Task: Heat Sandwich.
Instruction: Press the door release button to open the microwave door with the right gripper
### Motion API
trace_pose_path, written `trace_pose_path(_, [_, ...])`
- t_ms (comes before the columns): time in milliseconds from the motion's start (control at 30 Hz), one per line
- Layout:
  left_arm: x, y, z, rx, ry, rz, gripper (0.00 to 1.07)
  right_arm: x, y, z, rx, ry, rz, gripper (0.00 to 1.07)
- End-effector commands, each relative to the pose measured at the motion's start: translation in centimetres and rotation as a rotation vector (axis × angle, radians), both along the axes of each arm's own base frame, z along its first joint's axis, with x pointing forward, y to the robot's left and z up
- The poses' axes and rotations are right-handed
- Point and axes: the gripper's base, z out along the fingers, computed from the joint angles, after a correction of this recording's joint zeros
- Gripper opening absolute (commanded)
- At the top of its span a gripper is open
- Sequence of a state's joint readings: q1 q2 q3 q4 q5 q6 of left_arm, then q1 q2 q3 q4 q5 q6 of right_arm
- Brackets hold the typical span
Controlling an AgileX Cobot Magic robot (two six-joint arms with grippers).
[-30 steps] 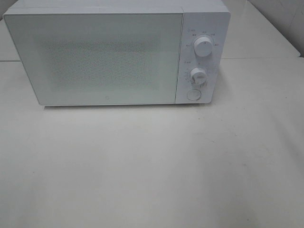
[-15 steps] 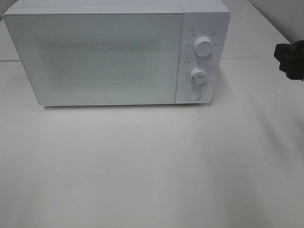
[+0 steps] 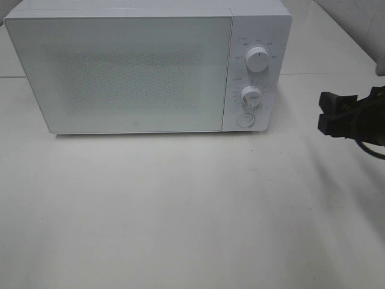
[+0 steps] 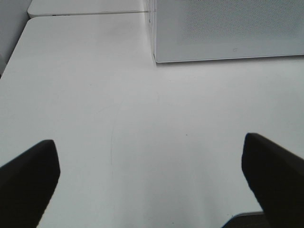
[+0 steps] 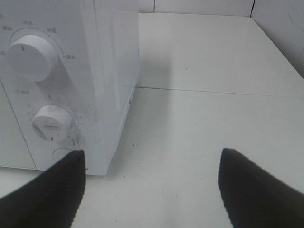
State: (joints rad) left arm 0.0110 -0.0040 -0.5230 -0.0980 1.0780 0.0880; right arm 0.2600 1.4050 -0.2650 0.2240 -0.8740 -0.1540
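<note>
Left jaws: wide apart, nothing between them. They hang over bare bench, out in front of the microwave, off its door-side front corner and well clear of it. I don't get them in the high view.

Right jaws: apart too, nothing held. In the high view they sit off the microwave's control-panel side, about level with the lower dial, tips pointing toward the panel but not touching it. From the right wrist I see the upper dial and lower dial up close, with the microwave's side wall ahead of the jaws.

Microwave: white, at the back of the bench. Its door is shut and the frosted front is too hazy to see through. On the panel beside the door, the upper dial is on top, the lower dial is under it, and a round button is at the bottom.

Sandwich: I see it in none of my three views, so I can't tell where it is.
</note>
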Motion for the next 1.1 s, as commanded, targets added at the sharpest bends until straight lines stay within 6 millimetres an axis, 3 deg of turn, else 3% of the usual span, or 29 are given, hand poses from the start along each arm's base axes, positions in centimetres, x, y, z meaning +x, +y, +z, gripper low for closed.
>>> trace_pose_path(33, [0.0,0.0,-0.1,-0.008,-0.012,0.004,1.00,0.2,1.1,-0.7,-0.009,-0.022,-0.007,0.75])
trace_pose_path(367, [0.0,0.0,-0.1,-0.008,-0.012,0.004,1.00,-0.5,4.4,-3.3,-0.008,0.009,-0.013,0.75])
trace_pose_path(767, [0.0,0.0,-0.1,-0.008,-0.012,0.004,1.00,0.0,8.6,-4.5,-0.002,0.054,0.043,0.75])
trace_pose_path(1100, [0.0,0.0,-0.1,-0.008,-0.012,0.004,1.00,-0.1,8.8,-4.6,-0.004,0.066,0.038,0.75])
